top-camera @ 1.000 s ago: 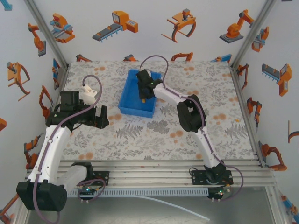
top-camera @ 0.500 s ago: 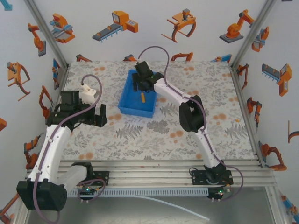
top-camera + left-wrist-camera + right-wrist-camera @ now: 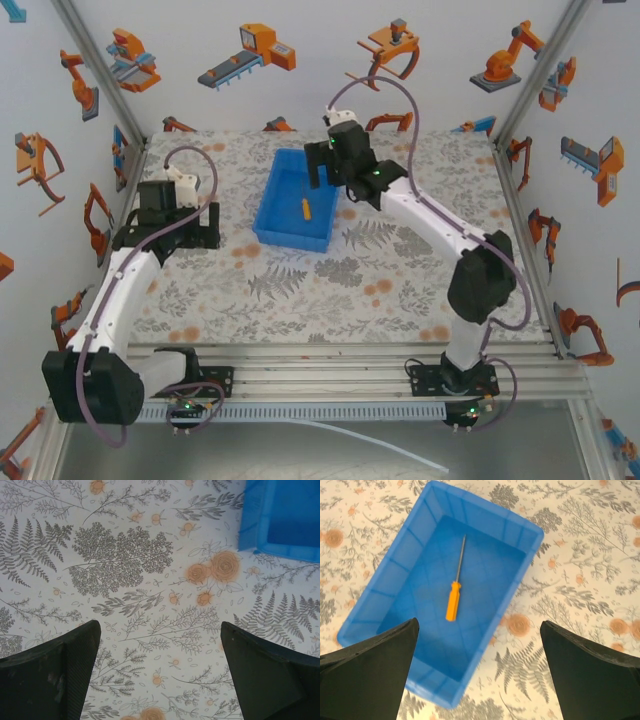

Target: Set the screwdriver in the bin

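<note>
My right claw [image 3: 479, 624] hangs high over the bin [image 3: 516, 531], fingers spread wide and holding nothing. The screwdriver [image 3: 453, 601] lies flat on the bin's floor, near the middle, its yellow-orange handle toward me and its thin shaft pointing at the far wall, touching no wall that I can see. So the drop looks done, and I judge the step in hand to be getting clear.

To do that well, I should rise and pull back along my own arm's line, with the fingers left spread (closing them gains nothing). I should stay above the rim until I am past it, since a knock on a low plastic wall could slide the whole tray.

My left claw [image 3: 160, 625] is also wide open and empty, over the floral tablecloth [image 3: 125, 565] just beside the bin's corner. It should stay parked there, out of my right arm's way.
</note>
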Motion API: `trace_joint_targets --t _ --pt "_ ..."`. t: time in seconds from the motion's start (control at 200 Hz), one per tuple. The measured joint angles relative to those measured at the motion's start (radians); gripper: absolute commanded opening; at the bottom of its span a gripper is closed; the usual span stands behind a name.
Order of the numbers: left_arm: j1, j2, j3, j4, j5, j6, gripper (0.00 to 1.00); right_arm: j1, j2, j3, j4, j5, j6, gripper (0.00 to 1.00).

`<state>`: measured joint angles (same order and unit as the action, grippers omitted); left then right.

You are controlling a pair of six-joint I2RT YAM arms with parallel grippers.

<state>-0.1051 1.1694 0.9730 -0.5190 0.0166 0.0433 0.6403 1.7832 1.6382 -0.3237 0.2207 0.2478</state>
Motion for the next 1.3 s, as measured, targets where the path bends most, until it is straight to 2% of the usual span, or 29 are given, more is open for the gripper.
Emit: trace_joint_targets --t 0.095,0.325,0.501,0.646,0.786,1.016,1.302 --pt "0.000 0.080 0.032 0.019 -0.027 -0.008 0.99 -0.050 -0.099 -0.129 0.016 -0.044 -0.001 0.99" --pt "0.002 0.205 0.026 0.160 -0.052 -0.017 0.97 -0.194 -0.417 -0.623 0.084 -0.040 0.003 0.99" --pt "0.014 0.238 -0.061 0.340 -0.089 -0.053 0.97 -0.305 -0.615 -0.868 0.172 0.015 -0.002 0.99" --pt "0.032 0.238 -0.166 0.497 -0.113 -0.084 0.97 -0.388 -0.717 -1.049 0.334 0.074 -0.034 0.99" --pt "0.056 0.241 -0.241 0.616 -0.112 -0.108 0.97 -0.493 -0.701 -1.162 0.467 0.083 -0.055 0.99" --pt "0.098 0.239 -0.360 0.820 -0.118 -0.118 0.97 -0.642 -0.557 -1.284 0.769 0.026 -0.077 0.99" --pt "0.136 0.214 -0.495 1.026 -0.084 -0.126 0.97 -0.691 -0.459 -1.329 1.009 -0.050 -0.084 0.99"
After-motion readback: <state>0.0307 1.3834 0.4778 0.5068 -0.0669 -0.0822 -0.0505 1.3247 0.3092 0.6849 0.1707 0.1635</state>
